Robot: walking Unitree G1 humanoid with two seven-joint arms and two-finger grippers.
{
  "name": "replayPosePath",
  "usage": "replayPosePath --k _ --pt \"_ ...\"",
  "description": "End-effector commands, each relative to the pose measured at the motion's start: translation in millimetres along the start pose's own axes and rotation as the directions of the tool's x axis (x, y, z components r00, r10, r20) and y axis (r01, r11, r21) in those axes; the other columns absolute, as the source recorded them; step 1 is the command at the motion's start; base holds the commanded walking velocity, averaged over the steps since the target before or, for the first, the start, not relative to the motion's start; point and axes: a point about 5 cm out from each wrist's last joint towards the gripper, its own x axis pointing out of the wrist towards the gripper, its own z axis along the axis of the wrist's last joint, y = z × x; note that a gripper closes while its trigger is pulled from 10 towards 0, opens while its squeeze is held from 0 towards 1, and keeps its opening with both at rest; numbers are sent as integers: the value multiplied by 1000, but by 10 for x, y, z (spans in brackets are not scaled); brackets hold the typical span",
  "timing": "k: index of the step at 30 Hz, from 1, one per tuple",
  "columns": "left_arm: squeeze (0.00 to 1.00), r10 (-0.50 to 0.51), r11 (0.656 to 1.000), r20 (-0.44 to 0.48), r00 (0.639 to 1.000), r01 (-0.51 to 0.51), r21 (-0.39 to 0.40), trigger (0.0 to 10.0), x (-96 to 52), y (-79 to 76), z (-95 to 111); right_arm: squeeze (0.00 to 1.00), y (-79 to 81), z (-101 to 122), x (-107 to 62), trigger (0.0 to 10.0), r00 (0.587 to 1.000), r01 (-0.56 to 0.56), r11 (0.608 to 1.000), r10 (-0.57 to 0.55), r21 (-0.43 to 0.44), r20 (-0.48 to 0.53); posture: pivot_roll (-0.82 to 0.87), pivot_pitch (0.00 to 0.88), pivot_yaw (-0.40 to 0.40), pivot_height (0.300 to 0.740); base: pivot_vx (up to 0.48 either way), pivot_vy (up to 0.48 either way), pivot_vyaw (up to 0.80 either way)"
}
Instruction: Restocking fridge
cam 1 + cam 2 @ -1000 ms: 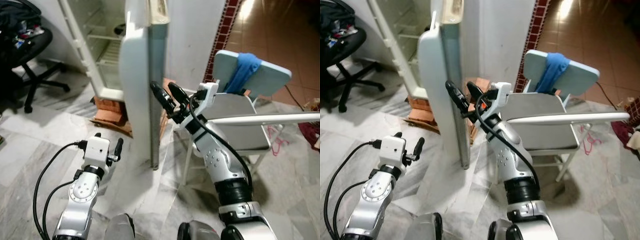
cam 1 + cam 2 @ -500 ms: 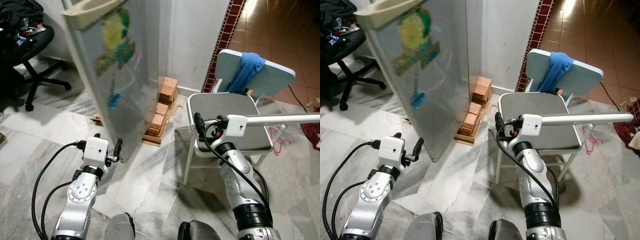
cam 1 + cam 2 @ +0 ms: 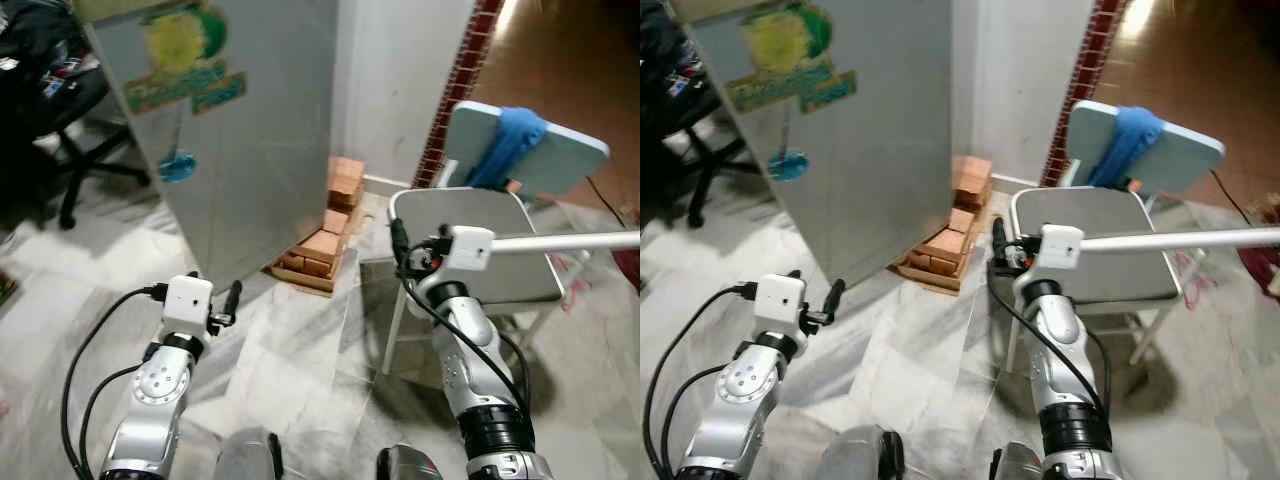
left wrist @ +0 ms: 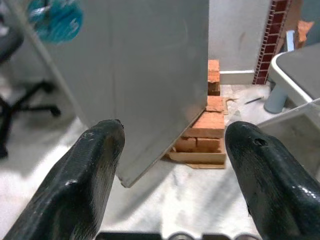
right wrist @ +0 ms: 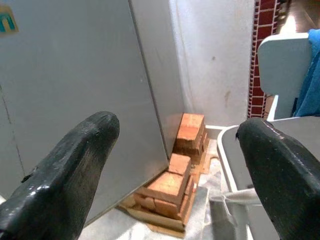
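The grey fridge door (image 3: 240, 150) stands shut, with yellow, green and blue stickers (image 3: 175, 45) on its front. The fridge rests on a stack of red bricks (image 3: 325, 240). My right gripper (image 3: 400, 245) is held out low in front of the bricks, apart from the door. In the right wrist view it is open (image 5: 177, 125) with nothing between its fingers. My left gripper (image 3: 213, 288) hangs low before the door's lower corner. The left wrist view shows it open (image 4: 172, 130) and empty, looking at the door's bottom edge and the bricks.
A grey-seated chair (image 3: 480, 235) with a blue cloth (image 3: 505, 145) over its back stands at my right, close to my right arm. A white rod (image 3: 570, 241) crosses above its seat. A black office chair (image 3: 65, 130) stands at the left. The floor is marble tile.
The fridge door has swung from wide open to shut. My right gripper has come off the door's edge and drawn back lower. The left arm has stayed put.
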Motion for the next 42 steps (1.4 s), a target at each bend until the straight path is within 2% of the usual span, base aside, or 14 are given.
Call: replayPosePath --k 1,6,11,19,23,29,30,36,42 --pt "0 -4 999 20 1000 3 50 10000 23 15 27 0 -83 -6 -13 10000 1000 30 999 -30 -15 0 85 124 10 740 0 480 -594" --pt "0 11 1000 17 1000 -12 29 10000 90 108 53 0 -87 -28 -9 10000 1000 21 999 -22 -27 -10 90 113 8 740 0 480 0" --pt "0 9 1000 18 1000 -10 21 10000 107 98 56 0 -5 -22 55 10000 1000 0 999 0 -36 -3 99 108 8 740 0 480 0" --pt "0 38 999 22 999 -39 21 10000 54 110 69 0 -41 21 63 10000 1000 -3 998 4 -61 11 134 130 22 740 0 480 0" --pt "0 15 1000 23 1000 -16 20 10000 71 50 83 0 -24 39 43 10000 999 -29 995 31 -100 16 122 129 17 740 0 480 0" --pt "0 25 1000 46 999 -25 -5 10000 105 93 90 0 -62 -7 -18 10000 1000 -6 996 7 -94 7 98 119 17 740 0 480 -800" --pt "0 23 999 54 998 -20 -49 10000 111 116 121 0 -85 4 -39 10000 1000 5 996 -3 -94 12 87 116 21 740 0 480 -800" --pt "0 56 992 36 998 -52 -111 10000 79 152 53 0 -219 -18 -127 10000 999 50 995 -51 -92 -1 67 99 8 740 0 480 -800" --pt "0 38 992 20 999 -35 -121 10000 49 70 -35 0 -233 -70 -131 10000 998 62 995 -64 -74 -25 65 86 3 740 0 480 -800"
